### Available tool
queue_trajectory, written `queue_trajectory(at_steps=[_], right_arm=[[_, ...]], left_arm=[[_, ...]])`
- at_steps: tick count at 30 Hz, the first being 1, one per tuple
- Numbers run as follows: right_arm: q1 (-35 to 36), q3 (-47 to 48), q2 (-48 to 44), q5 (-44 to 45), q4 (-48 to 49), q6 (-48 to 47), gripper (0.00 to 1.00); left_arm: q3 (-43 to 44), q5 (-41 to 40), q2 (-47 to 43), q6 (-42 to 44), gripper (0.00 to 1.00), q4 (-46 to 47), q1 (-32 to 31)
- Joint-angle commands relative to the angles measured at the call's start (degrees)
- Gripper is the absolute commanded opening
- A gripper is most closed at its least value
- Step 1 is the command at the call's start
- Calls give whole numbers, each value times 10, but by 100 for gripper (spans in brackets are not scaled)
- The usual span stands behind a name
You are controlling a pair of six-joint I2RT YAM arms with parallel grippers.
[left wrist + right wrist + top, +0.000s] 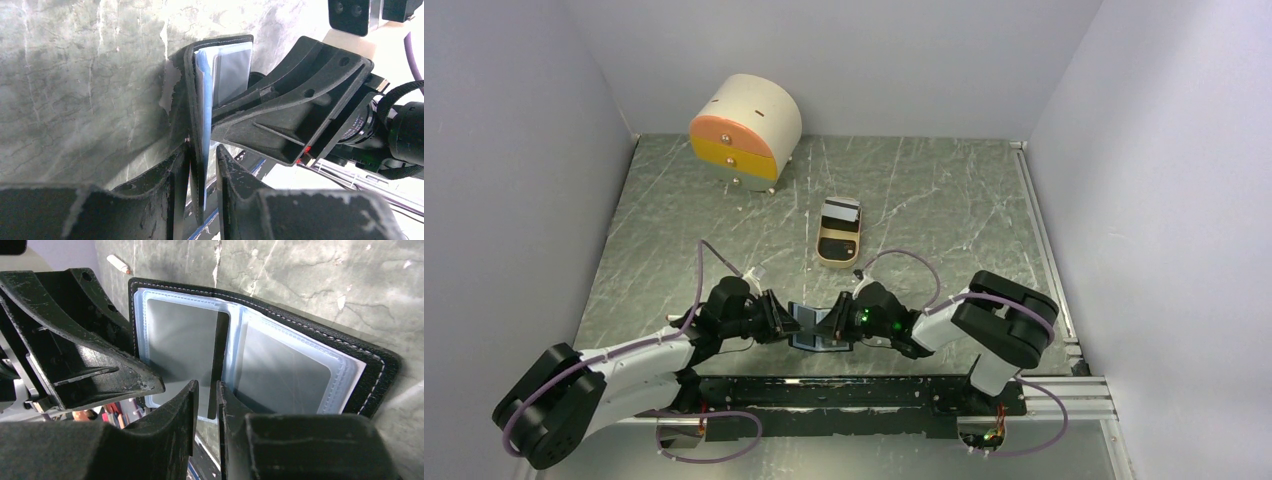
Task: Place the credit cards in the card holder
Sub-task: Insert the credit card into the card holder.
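The black card holder (817,328) stands open on its edge between both grippers, its blue-white sleeves (295,365) facing the right wrist camera. My left gripper (202,150) straddles its black cover (190,100). The jaws are slightly apart, with slivers of light on both sides. My right gripper (206,385) is narrowly open and empty in front of a grey credit card (220,365) with a dark stripe, seen face-on. It lies in the holder (370,370) and shows as a grey face (232,75) in the left wrist view. More cards (840,212) lie in the tray.
A tan oval tray (836,262) sits behind the grippers at mid-table. A round-topped drawer box (744,130) with orange and yellow fronts stands at the back left. Grey walls enclose the table on three sides. A metal rail (1049,250) runs along the right edge.
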Motion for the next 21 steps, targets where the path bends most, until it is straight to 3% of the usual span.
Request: queue_trajectory(at_steps=[1, 14, 21], right_arm=[[4, -5, 8, -12, 47, 9, 24], [2, 29, -80, 55, -186, -75, 29], [-2, 46, -88, 81, -238, -116, 19]], left_arm=[[6, 13, 1, -1, 31, 19, -3], [22, 1, -33, 8, 30, -23, -3], [28, 1, -42, 10, 22, -26, -3]])
